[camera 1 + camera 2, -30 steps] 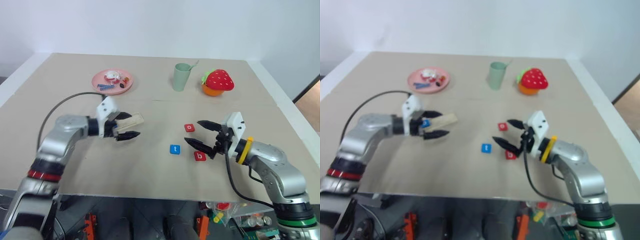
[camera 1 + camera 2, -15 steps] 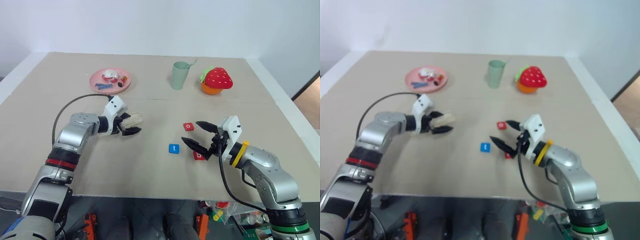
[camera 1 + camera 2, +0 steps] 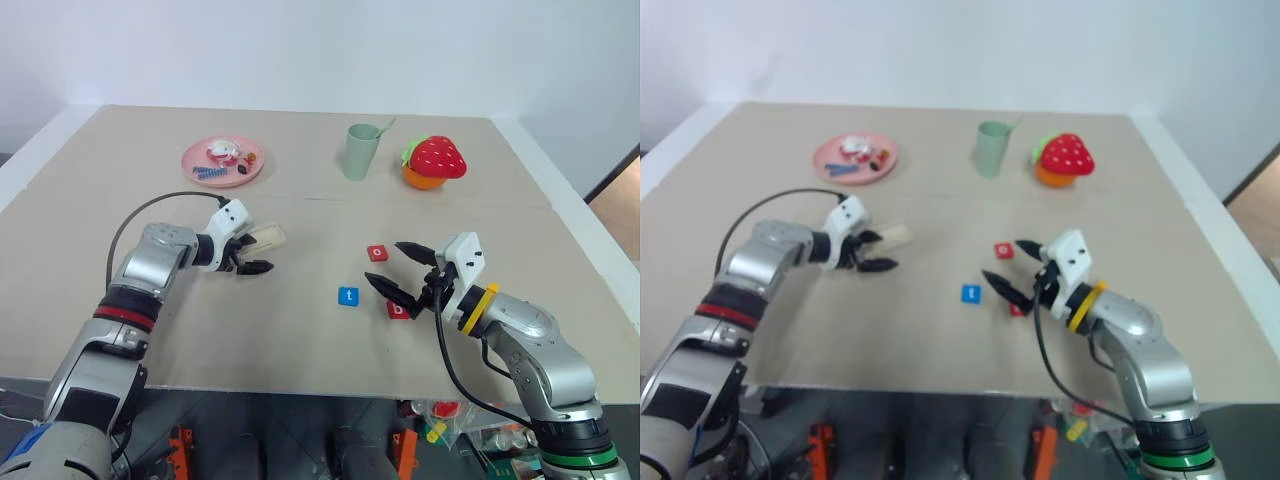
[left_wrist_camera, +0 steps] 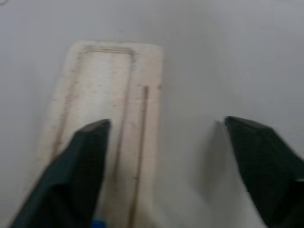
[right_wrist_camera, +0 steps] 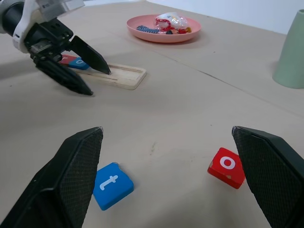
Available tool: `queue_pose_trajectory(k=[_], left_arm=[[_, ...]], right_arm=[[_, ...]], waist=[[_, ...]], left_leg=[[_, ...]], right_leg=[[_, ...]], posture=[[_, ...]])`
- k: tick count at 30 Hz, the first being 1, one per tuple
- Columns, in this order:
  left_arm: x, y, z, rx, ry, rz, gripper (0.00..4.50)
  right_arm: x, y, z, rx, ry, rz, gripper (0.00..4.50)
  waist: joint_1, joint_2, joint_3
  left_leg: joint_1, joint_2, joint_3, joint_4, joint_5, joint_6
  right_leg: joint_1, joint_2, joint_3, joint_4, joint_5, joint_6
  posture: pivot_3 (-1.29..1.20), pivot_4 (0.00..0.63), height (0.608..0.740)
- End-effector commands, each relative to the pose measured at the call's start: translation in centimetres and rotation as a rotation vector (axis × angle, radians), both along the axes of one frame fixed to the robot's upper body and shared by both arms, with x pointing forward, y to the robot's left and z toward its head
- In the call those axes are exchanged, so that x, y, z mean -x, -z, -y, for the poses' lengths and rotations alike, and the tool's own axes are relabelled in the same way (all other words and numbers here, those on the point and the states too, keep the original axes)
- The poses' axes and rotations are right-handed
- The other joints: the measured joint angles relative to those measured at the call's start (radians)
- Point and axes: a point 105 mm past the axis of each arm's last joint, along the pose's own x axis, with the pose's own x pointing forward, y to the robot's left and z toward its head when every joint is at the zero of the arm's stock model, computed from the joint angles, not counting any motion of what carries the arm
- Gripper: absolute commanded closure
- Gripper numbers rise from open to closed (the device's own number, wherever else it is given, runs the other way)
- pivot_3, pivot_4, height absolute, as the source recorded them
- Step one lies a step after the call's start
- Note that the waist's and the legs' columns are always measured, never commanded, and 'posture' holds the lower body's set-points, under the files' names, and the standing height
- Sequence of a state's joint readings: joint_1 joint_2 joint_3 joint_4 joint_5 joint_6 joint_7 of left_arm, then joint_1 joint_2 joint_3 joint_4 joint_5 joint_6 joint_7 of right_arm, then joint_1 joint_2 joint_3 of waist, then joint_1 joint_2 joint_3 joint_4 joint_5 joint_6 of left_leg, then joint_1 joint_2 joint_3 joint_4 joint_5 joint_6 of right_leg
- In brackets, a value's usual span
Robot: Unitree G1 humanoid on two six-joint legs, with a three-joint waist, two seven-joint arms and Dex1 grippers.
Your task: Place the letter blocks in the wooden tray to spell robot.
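Just then my left gripper [image 3: 252, 257] had dropped lower over the tray [image 3: 262, 237] than a second before, its jaws narrower but still parted and holding nothing. I read that as a tile just set down, so three letters were left to fetch.

Nearest me, the right gripper [image 3: 396, 268] hung wide open and empty, with the red b [image 3: 399, 311] under it, the blue t [image 3: 347, 296] just beside and the red o [image 3: 377, 254] a little beyond on the worktop.

My right wrist view showed what the head views hid: a red tile [image 5: 68, 59] and a blue tile [image 5: 80, 63] already in the tray's groove. My left wrist view showed bare groove ahead.
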State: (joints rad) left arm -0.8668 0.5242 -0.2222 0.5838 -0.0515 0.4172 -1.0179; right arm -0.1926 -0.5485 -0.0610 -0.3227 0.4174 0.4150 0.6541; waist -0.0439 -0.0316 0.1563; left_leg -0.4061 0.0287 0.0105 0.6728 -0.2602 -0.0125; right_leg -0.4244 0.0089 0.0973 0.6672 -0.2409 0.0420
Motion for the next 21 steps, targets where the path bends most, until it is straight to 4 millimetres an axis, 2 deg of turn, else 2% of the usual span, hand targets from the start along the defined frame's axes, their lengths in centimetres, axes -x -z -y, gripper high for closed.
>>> queue_pose_trajectory(k=[1, 5, 7, 17, 21], left_arm=[[0.0, 0.3, 0.0, -0.021, 0.008, -0.016, 2.15], [0.1, 0.2, -0.1, -0.026, 0.016, -0.015, 3.65], [0.1, 0.2, -0.3, -0.032, 0.018, -0.014, 4.05], [0.5, -0.1, -0.7, -0.066, 0.065, 0.024, 4.05], [1.4, -0.2, -0.3, -0.105, 0.170, 0.063, 4.05]], right_arm=[[0.1, -1.4, -0.1, -0.003, -0.001, 0.064, 0.00], [0.1, -1.4, -0.1, -0.006, 0.000, 0.064, 0.00], [0.0, -1.4, -0.1, -0.010, -0.004, 0.060, 0.00], [0.0, -1.3, -0.3, -0.001, -0.035, 0.050, 0.00], [1.1, -1.4, -1.4, 0.027, -0.144, 0.040, 0.00]], waist=[[0.000, 0.000, 0.000], [0.000, 0.000, 0.000], [0.000, 0.000, 0.000], [-0.001, 0.000, 0.000], [-0.001, 0.000, 0.000]], left_leg=[[0.000, 0.000, 0.000, 0.000, 0.000, 0.000], [0.000, 0.000, 0.000, 0.000, 0.000, 0.000], [0.000, 0.000, 0.000, 0.000, 0.000, 0.000], [0.000, 0.000, 0.000, 0.000, 0.000, 0.000], [0.000, 0.000, 0.000, 0.000, 0.000, 0.000]], right_leg=[[0.000, 0.000, 0.000, 0.000, 0.000, 0.000], [0.000, 0.000, 0.000, 0.000, 0.000, 0.000], [0.000, 0.000, 0.000, 0.000, 0.000, 0.000], [0.000, 0.000, 0.000, 0.000, 0.000, 0.000], [0.000, 0.000, 0.000, 0.000, 0.000, 0.000]], posture=[[0.00, 0.150, 0.740], [0.00, 0.150, 0.740], [0.00, 0.150, 0.740], [0.00, 0.150, 0.740], [0.00, 0.150, 0.740]])
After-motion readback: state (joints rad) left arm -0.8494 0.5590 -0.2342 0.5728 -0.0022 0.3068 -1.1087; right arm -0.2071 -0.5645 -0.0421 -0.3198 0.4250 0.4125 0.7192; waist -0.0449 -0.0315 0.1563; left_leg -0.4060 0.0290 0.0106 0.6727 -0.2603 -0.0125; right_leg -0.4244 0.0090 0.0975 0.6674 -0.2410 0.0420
